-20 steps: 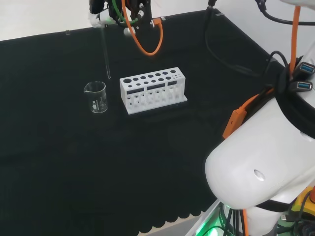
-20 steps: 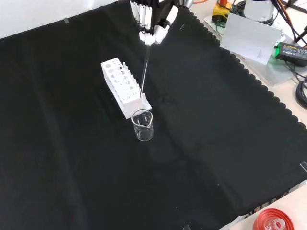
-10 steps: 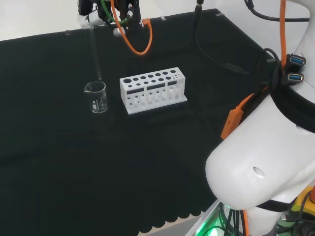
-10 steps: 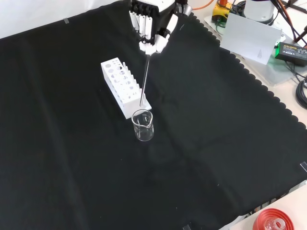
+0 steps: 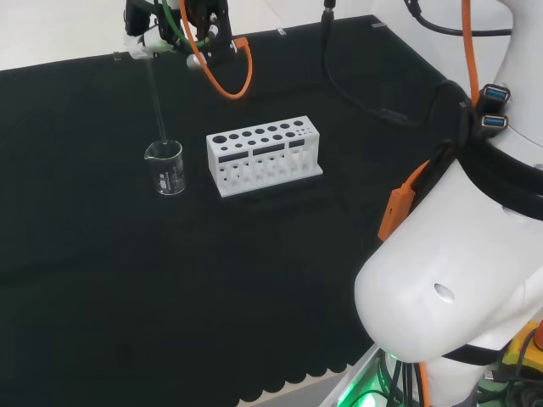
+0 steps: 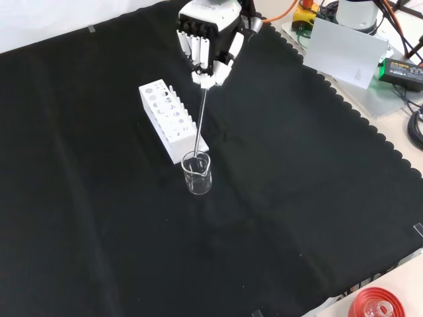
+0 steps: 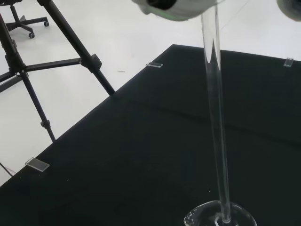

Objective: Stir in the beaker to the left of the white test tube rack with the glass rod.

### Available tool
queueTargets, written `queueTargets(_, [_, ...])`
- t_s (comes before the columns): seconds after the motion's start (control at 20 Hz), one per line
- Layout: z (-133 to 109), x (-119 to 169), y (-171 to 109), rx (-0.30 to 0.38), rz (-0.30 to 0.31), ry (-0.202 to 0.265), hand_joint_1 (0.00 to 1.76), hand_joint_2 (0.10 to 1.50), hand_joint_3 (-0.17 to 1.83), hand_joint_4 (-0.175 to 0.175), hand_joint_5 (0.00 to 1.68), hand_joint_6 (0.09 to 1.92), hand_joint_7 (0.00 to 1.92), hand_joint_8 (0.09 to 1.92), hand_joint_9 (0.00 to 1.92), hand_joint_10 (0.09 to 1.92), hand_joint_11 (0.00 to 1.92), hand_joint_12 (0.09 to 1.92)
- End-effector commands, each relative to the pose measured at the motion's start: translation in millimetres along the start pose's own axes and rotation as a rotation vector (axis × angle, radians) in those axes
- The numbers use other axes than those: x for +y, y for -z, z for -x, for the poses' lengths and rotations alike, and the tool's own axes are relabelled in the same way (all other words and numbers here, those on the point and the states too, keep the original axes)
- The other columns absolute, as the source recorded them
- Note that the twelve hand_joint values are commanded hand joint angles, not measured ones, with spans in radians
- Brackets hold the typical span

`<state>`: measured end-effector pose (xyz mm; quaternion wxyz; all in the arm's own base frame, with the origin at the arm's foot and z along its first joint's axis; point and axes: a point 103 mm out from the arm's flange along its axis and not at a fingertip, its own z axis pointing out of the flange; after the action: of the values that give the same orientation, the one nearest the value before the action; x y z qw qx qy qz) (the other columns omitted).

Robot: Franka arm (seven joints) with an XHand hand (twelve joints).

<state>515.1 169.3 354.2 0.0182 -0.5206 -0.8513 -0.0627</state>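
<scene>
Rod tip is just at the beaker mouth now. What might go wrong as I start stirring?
The beaker is light, clear glass standing free on the cloth; a wide sweep of the glass rod may tip or drag it. It also stands right beside the white test tube rack, so it might knock into that. The hand pinches only the rod's top, so the long rod may swing.

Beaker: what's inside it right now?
The glass rod's lower tip sits inside the beaker, held from above by the hand. Any liquid can't be made out through the clear glass.
</scene>
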Motion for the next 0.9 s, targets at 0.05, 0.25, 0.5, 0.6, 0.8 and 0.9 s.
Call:
queueTargets(0.05, [4.9, 0.5, -9.3, 0.011, -0.014, 0.009, 1.33, 1.02, -0.17, -0.175, 1.45, 0.09, 1.56, 0.2, 1.88, 0.18, 1.74, 0.4])
queueTargets(0.25, [5.9, 0.6, -16.6, 0.016, -0.02, 0.021, 1.33, 1.02, -0.17, -0.175, 1.45, 0.09, 1.56, 0.2, 1.88, 0.17, 1.74, 0.4])
queueTargets(0.5, [9.1, 3.0, -29.6, 0.024, -0.029, 0.028, 1.33, 1.02, -0.17, -0.175, 1.45, 0.09, 1.56, 0.2, 1.89, 0.17, 1.74, 0.4])
queueTargets(0.6, [12.1, 3.9, -35.8, 0.021, -0.036, 0.025, 1.33, 1.02, -0.17, -0.175, 1.45, 0.09, 1.56, 0.2, 1.89, 0.17, 1.74, 0.4])
queueTargets(0.8, [13.6, 5.9, -52.2, 0.018, -0.05, 0.029, 1.33, 1.02, -0.17, -0.175, 1.45, 0.09, 1.56, 0.2, 1.89, 0.17, 1.74, 0.4])
queueTargets(0.9, [15.0, 6.8, -57.2, 0.015, -0.052, 0.029, 1.33, 1.02, -0.17, -0.175, 1.45, 0.09, 1.56, 0.2, 1.89, 0.17, 1.74, 0.4])
